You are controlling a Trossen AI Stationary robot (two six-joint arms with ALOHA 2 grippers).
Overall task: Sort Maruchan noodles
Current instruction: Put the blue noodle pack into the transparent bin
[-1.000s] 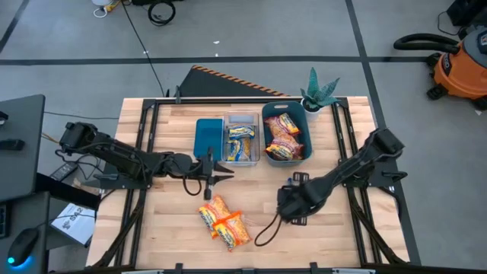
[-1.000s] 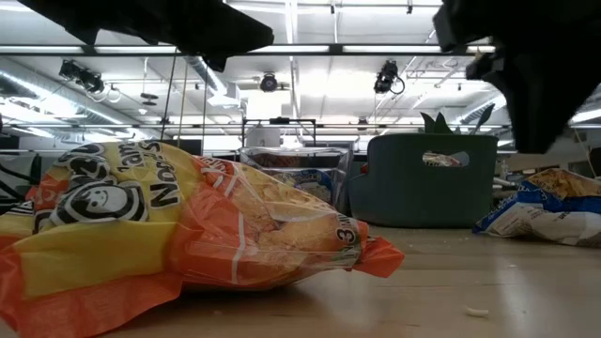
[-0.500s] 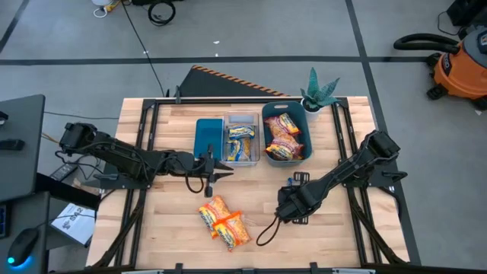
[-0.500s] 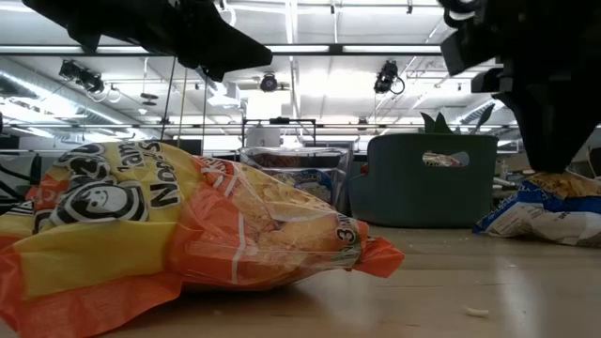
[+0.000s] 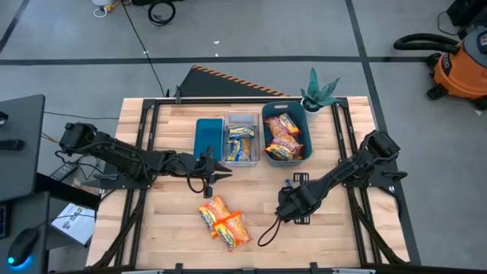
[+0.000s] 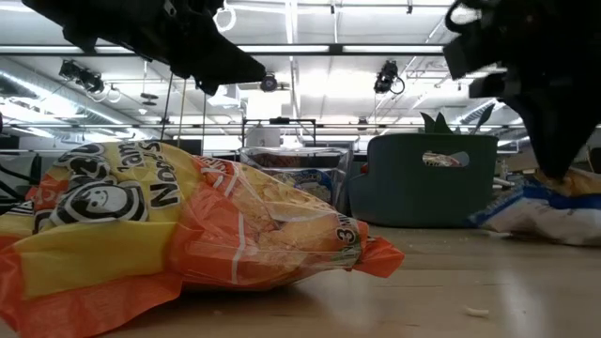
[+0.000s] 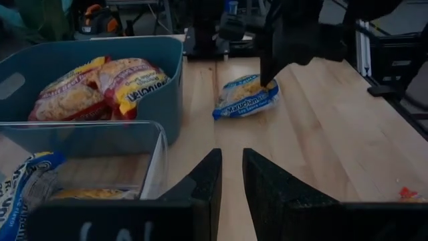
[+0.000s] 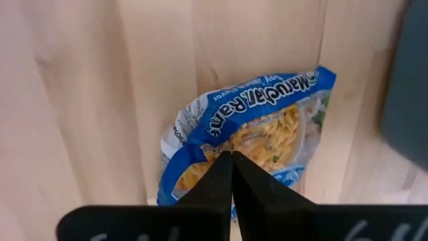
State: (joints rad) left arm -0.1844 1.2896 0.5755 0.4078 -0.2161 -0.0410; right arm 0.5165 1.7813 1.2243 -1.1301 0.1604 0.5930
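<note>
Two orange noodle packets [image 5: 224,222] lie together near the table's [image 5: 365,236] front edge, with bare wood all around them. The right gripper [image 8: 231,175] is down on a yellow-and-blue packet [image 8: 249,137] lying flat mid-table, its fingers pressed together over the packet's middle. The left gripper [image 7: 228,186] hovers just in front of the clear bin [image 5: 241,141], fingers a narrow gap apart, holding nothing. The teal bin [image 5: 284,110] beside it holds red-brown packets [image 7: 100,84]. Open tabletop separates the two arms.
</note>
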